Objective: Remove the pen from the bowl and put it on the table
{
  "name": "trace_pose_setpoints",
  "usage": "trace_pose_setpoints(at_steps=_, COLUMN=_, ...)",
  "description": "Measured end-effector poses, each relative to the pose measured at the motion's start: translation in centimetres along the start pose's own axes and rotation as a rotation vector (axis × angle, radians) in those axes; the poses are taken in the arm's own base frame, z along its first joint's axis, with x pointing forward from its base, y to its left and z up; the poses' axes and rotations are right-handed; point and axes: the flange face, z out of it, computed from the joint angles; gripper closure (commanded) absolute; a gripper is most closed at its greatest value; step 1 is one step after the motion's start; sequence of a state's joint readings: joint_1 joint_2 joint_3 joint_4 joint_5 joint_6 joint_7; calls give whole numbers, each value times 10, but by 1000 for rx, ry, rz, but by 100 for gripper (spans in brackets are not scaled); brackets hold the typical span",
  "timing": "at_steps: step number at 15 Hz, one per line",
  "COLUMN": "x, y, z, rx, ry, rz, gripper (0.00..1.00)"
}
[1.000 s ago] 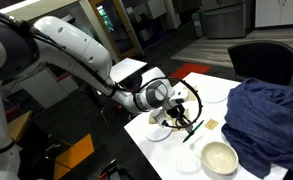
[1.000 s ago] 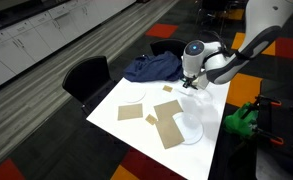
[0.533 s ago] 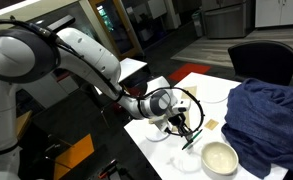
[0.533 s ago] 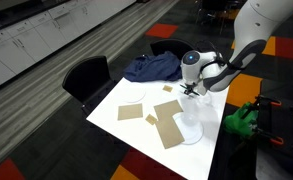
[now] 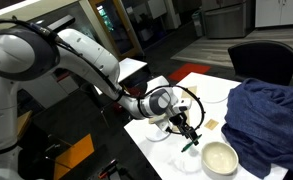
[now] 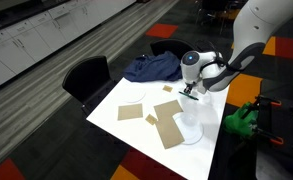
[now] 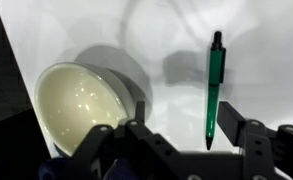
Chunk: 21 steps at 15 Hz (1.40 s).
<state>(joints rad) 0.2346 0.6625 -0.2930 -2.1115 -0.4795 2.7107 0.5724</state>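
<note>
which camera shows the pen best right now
Wrist view: the pen shows full length, green, on the white table beside the bowl, not in it. An exterior view gives only a small green streak; in an exterior view around the gripper it is small but still visible.

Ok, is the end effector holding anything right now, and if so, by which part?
Nothing. The end effector is open, and the green pen lies free on the table beside the bowl.

Pen (image 7: 213, 88): slim, green, black tip, outside the bowl, against bare white worktop (image 7: 76, 30). Bowl (image 7: 81, 102): round, cream, upright, empty, near pen, not touching.
</note>
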Motion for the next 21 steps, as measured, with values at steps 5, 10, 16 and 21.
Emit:
trace_pose_setpoints(at_steps=5, x=10, y=15, z=-47, rx=-25, ry=82, rz=-3, gripper=0)
trace_pose_setpoints(at_steps=10, x=3, y=33, z=-103, rx=36, ry=137, rz=31, gripper=0)
trace_pose_setpoints(at_steps=16, x=-19, y=53, z=-148, rx=134, ry=111, rz=89, gripper=0)
trace_pose_setpoints(at_steps=21, x=-23, y=56, z=-155, rx=153, ry=102, rz=94, gripper=0)
